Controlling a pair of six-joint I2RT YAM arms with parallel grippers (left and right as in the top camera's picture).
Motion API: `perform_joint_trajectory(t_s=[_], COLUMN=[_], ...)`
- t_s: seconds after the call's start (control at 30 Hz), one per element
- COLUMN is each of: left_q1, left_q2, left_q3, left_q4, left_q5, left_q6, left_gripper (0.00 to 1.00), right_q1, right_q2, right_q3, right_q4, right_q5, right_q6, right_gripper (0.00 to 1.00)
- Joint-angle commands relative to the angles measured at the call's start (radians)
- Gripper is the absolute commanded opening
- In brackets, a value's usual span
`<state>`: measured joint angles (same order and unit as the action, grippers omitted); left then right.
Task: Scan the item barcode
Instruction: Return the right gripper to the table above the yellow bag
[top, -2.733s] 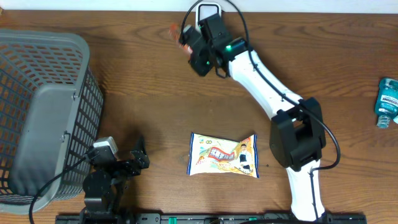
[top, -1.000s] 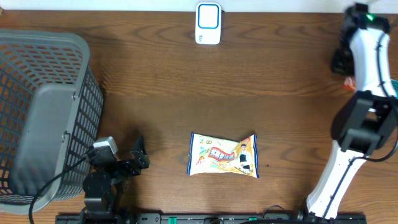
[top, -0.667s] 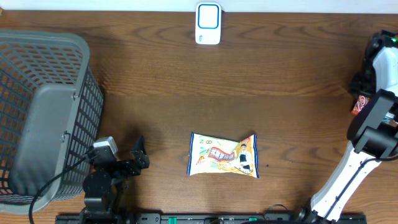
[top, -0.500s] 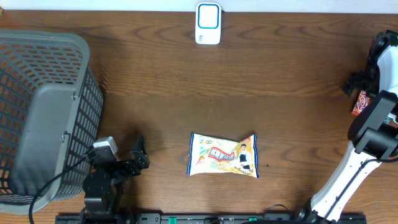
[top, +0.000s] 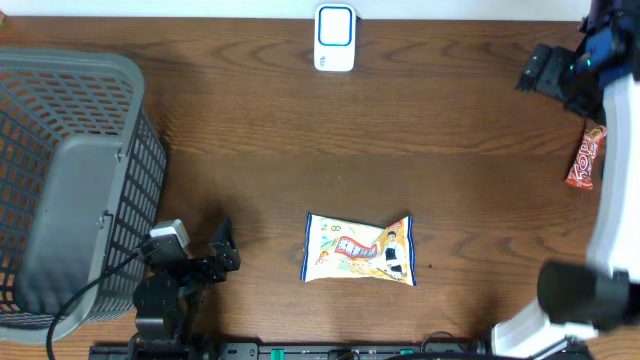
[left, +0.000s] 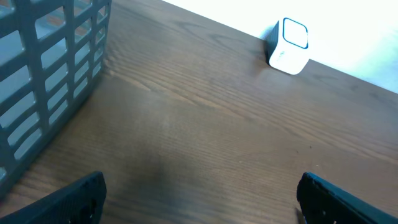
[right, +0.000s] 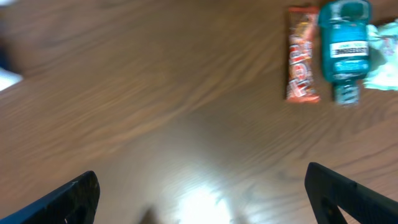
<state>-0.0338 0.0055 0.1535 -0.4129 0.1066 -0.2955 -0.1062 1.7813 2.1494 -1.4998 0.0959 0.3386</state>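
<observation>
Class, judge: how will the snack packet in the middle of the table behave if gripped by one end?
The snack packet looks puffy, so it is probably light and squashy. Its crumpled film suggests it would flop, and the smooth wrap may slip.

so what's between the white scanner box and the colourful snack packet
Nothing; the overhead view shows only bare brown wooden table between the white scanner box and the colourful snack packet.

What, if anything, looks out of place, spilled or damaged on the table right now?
Nothing looks spilled or damaged. The snack bag lies flat mid-table, slightly skewed and crinkled. The red snack bar and the teal bottle lie side by side near the right edge, the bottle on its side. The scanner stands at the far edge.
</observation>
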Motion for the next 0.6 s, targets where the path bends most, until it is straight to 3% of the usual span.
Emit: perform_joint_trajectory(t_s=[0.0, 0.23, 0.57], left_q1=[0.003, 0.003, 0.003], left_q2=[-0.002, -0.002, -0.002], left_q3=[-0.006, -0.006, -0.006], left_q4=[0.001, 0.001, 0.001], left_q5=[0.01, 0.01, 0.01], left_q6=[-0.01, -0.01, -0.01], left_gripper=[0.98, 0.98, 0.98], right_q1=[0.059, 0.223, 0.483], right_q2=[-0.095, -0.203, -0.22], right_q3=[0.007, 0.003, -0.254], right_q4=[-0.04, -0.199, -0.137], right_q5=[-0.062, -0.129, -0.18], right_q6=[0.029, 0.068, 0.077], right_gripper=[0.99, 0.99, 0.99])
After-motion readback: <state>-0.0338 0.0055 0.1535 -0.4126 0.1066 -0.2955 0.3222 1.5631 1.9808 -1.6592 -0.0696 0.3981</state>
